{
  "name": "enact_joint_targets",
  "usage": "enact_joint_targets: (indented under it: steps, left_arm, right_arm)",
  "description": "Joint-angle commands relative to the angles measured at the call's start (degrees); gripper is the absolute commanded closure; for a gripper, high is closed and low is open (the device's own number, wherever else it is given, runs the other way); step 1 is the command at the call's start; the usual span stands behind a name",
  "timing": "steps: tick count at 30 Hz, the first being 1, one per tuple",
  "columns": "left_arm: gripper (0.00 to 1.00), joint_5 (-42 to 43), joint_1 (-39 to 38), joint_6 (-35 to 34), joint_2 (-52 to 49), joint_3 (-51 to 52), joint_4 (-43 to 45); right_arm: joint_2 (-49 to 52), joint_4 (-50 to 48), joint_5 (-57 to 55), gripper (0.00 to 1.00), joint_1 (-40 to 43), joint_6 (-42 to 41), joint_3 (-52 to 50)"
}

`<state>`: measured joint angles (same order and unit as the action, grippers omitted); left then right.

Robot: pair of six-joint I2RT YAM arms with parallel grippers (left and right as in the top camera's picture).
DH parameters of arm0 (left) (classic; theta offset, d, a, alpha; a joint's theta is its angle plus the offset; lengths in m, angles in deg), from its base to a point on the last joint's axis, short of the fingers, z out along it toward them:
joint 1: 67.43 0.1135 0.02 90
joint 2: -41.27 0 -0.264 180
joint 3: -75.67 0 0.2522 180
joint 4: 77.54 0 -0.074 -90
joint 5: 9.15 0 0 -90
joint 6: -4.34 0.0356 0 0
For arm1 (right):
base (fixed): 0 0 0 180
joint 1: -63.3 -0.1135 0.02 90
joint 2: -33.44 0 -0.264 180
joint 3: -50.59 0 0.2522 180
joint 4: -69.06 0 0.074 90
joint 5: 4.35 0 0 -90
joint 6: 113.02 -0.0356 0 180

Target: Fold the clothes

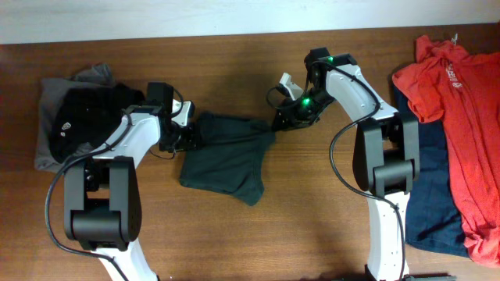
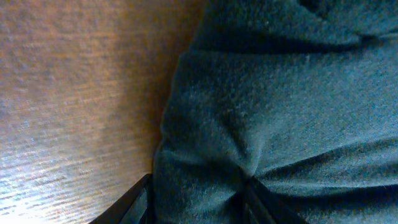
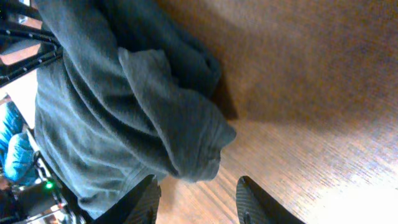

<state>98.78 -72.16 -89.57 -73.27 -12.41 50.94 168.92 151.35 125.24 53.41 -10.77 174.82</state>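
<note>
dark t-shirt point(image 1: 226, 156), left gripper point(image 1: 187, 134) open at edge

A folded T-shirt point(image 1: 225, 156) lies mid-surface point(image 1: 234, 62) between the two arms. The left hand point(image 1: 187, 136) is at its left edge, the right hand point(image 1: 280, 119) at its upper right corner. One pile of garments point(image 1: 74, 113) sits far left, another point(image 1: 457, 133) far right.
</note>
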Motion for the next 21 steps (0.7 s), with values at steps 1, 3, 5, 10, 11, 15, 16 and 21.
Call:
enact_joint_targets:
  steps: [1,3,5,10,11,15,16,21]
  left_arm:
    - [0.56,5.4,1.1,0.9,-1.4,-1.4,-2.7]
    - [0.55,8.3,2.1,0.9,-0.6,-3.3,-5.3]
    - [0.46,8.9,3.3,0.9,0.3,-4.9,-8.0]
    - [0.28,10.3,8.1,0.9,1.7,-5.8,-12.7]
    - [0.27,11.3,8.9,0.9,1.7,-5.7,-14.1]
    - [0.50,13.0,10.1,0.9,1.7,-5.7,-17.4]
    - [0.75,13.0,10.0,1.0,1.7,-5.7,-17.6]
    - [0.99,11.6,8.3,3.0,3.1,-5.9,-17.5]
  right_arm:
    - [-1.9,2.3,0.9,0.54,0.2,1.0,0.8]
    - [-1.9,4.4,0.7,0.53,-0.2,1.1,0.7]
    - [-1.9,4.8,0.7,0.54,-0.3,1.1,0.7]
    - [-2.3,5.0,2.4,0.65,-0.3,5.2,0.8]
    - [-2.7,5.0,2.7,0.69,-0.2,5.3,0.8]
    - [-4.8,5.0,2.7,0.96,-0.5,5.3,1.5]
    - [-5.2,5.0,2.7,0.96,-0.7,5.3,1.8]
    - [-5.2,1.2,1.8,0.96,-4.1,0.2,2.0]
